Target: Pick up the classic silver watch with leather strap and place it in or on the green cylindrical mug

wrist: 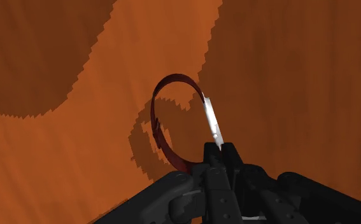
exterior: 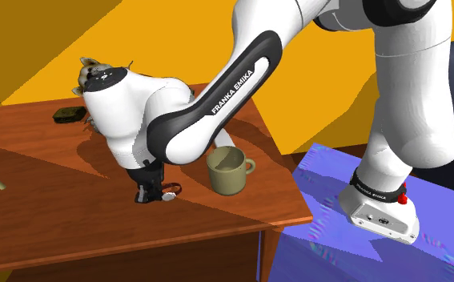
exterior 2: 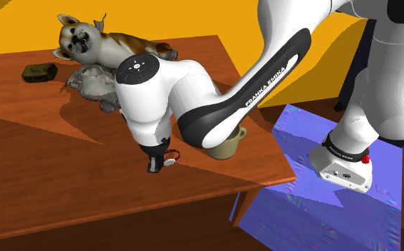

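Clamping a red-strapped silver watch [wrist: 212, 122] in wrist view, your black claw [wrist: 220, 154] stands beside the olive cylindrical mug [exterior: 227, 184] in shoulder view.

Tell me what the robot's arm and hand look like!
The arm is chunky, rounded and white, with dark joints. One dark band reads FRANKA EMIKA in white letters. The gripper is all black, with two blocky fingers.

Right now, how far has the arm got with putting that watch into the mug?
Done: the gripper is down at the wooden table, fingers clasped on the silver watch by its case, dark red strap looping out ahead. In hand: that grasp; whether the watch is off the table I cannot tell. Left: lifting it, carrying it to the empty olive-green mug close by, and letting go there.
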`<action>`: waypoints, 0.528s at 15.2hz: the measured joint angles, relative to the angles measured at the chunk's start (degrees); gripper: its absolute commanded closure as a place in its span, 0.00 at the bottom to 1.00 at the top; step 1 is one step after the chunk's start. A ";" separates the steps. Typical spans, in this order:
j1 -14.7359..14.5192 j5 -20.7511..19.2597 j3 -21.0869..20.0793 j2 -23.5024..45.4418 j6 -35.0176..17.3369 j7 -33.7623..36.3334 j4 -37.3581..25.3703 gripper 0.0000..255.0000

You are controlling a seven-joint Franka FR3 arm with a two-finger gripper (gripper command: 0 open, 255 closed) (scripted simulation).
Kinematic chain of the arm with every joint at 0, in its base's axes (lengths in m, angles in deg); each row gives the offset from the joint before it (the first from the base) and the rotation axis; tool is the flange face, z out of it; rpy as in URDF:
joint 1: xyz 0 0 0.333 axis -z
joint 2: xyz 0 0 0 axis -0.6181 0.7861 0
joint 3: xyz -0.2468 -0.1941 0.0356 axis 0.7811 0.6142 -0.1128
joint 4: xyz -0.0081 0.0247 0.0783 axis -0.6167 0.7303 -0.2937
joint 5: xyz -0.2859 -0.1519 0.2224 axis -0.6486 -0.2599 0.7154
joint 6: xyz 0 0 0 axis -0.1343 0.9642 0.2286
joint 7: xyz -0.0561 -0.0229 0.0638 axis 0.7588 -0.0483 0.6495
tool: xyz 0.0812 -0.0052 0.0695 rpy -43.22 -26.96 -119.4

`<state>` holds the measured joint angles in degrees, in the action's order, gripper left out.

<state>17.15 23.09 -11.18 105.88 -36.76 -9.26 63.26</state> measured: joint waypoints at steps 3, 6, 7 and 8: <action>0.32 0.79 -0.35 -1.09 1.27 -0.65 -0.38 1.00; 0.53 1.70 -0.76 -2.22 3.21 -1.36 -1.39 1.00; 0.50 1.92 -0.88 -2.44 3.90 -1.50 -1.89 1.00; 0.55 2.15 -0.97 -2.71 4.48 -1.72 -2.24 1.00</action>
<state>17.71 25.24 -12.15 103.17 -32.28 -10.98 61.01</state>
